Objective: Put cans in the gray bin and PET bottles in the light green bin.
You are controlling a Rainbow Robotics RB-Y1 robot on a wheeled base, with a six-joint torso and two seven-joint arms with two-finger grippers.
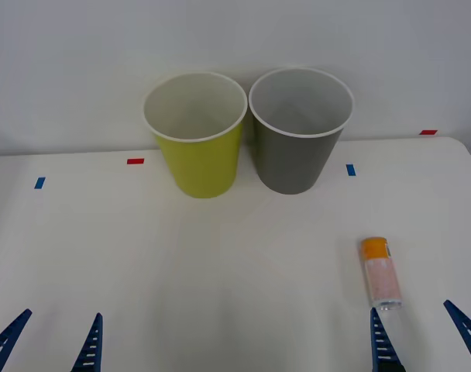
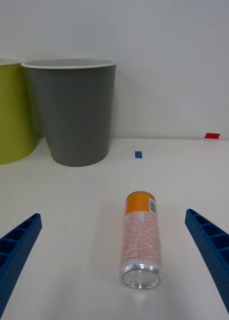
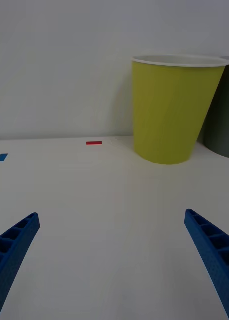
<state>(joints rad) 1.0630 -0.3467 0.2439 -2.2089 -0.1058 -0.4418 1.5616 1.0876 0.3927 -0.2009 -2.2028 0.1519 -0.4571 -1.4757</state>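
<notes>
On the desk [image 1: 220,256] near your right gripper [image 1: 425,335], the can [image 1: 379,272] lay on its side, untouched; fingers released on both, left gripper [image 1: 51,341] idle. Gray bin [image 1: 300,128] and light green bin [image 1: 195,133] stood behind; sorting not begun

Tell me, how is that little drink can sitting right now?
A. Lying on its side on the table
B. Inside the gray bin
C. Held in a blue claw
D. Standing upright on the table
A: the can lies on its side on the table, orange end toward the gray bin, just ahead of the open right gripper, untouched.
</notes>
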